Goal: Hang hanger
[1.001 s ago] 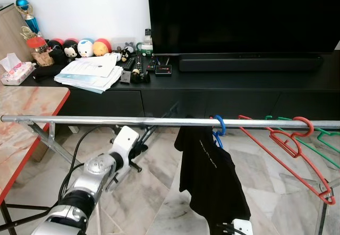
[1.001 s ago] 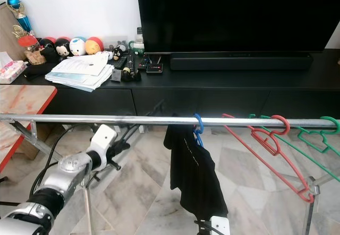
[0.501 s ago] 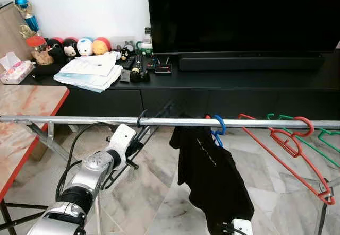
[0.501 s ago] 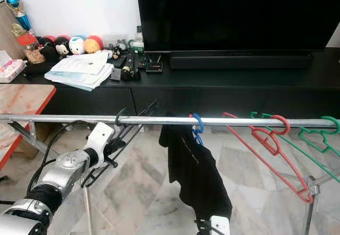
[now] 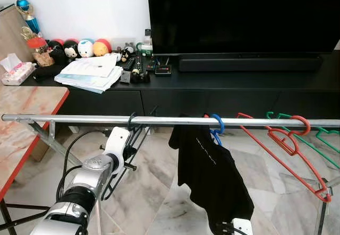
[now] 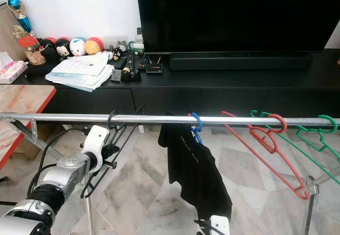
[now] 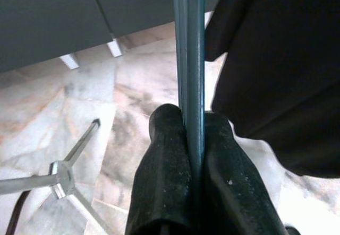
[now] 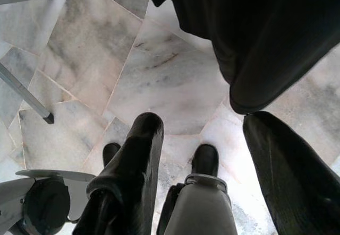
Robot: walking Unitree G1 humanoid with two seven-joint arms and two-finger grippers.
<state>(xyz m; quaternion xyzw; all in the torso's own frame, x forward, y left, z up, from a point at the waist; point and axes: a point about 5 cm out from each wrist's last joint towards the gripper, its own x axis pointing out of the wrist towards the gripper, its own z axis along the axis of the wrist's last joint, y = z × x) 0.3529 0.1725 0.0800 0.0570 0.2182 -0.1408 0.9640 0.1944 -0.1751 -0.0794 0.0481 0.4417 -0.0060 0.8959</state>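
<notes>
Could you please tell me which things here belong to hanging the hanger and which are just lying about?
Job: black hanger, rail, left gripper.
Lying about: black shirt, red hanger, green hanger, papers, television.

A large dark television (image 5: 241, 15) stands on a long black TV cabinet (image 5: 212, 86), with a black soundbar (image 5: 249, 62) along its foot. Toward the cabinet's left end lie a stack of papers (image 5: 90, 71), a row of round plush toys (image 5: 79, 47) against the wall, and remote controls (image 5: 139, 65). A tissue pack (image 5: 15, 70) sits at the cabinet's left corner. A red-edged marble bench (image 5: 24, 123) stands at the left, over a marble floor (image 5: 154, 192).
</notes>
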